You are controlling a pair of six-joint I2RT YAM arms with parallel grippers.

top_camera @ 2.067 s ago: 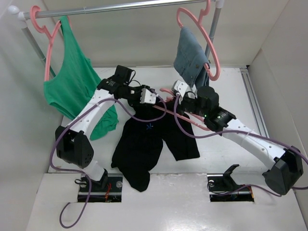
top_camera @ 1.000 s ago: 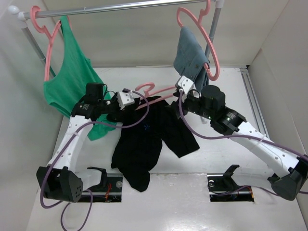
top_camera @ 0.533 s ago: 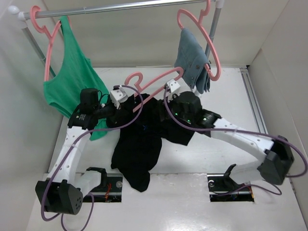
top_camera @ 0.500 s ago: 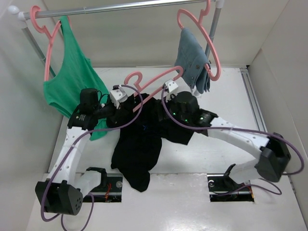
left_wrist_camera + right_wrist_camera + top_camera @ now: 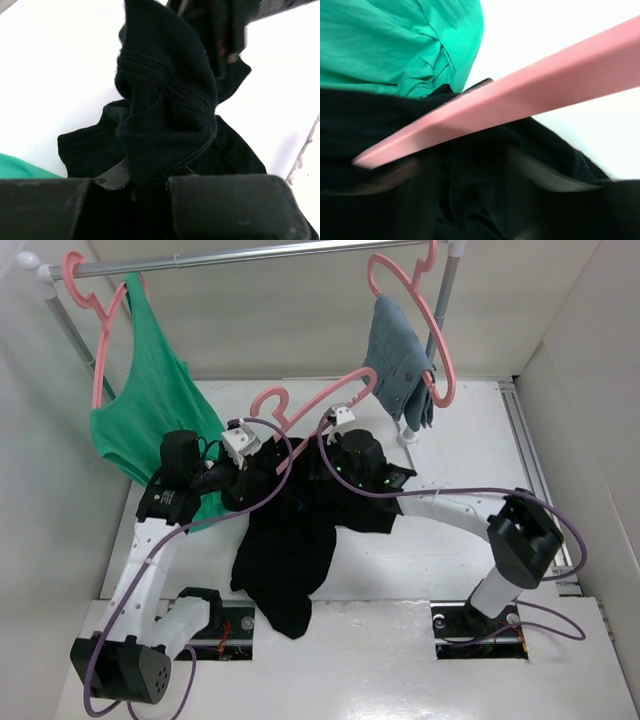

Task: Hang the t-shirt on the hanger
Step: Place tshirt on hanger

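Observation:
The black t-shirt [image 5: 285, 550] lies crumpled on the white table, its top edge lifted. My left gripper [image 5: 243, 452] is shut on a bunched fold of its collar, which also shows in the left wrist view [image 5: 165, 110] between my fingers [image 5: 230, 210]. The pink hanger [image 5: 312, 403] slants in the air above the shirt, hook to the left. My right gripper [image 5: 336, 426] is closing on it near its middle. In the right wrist view one hanger arm [image 5: 520, 105] crosses over the black shirt [image 5: 470, 200]; my fingers there are blurred.
A green tank top [image 5: 150, 410] hangs on a pink hanger at the left of the metal rail [image 5: 260, 255], close behind my left arm. A grey-blue cloth [image 5: 398, 360] hangs on another pink hanger at the right. White walls enclose the table.
The right gripper has carried the hanger to the left, over the shirt's top. The left gripper has drawn back left with the collar. The shirt's upper part has lifted.

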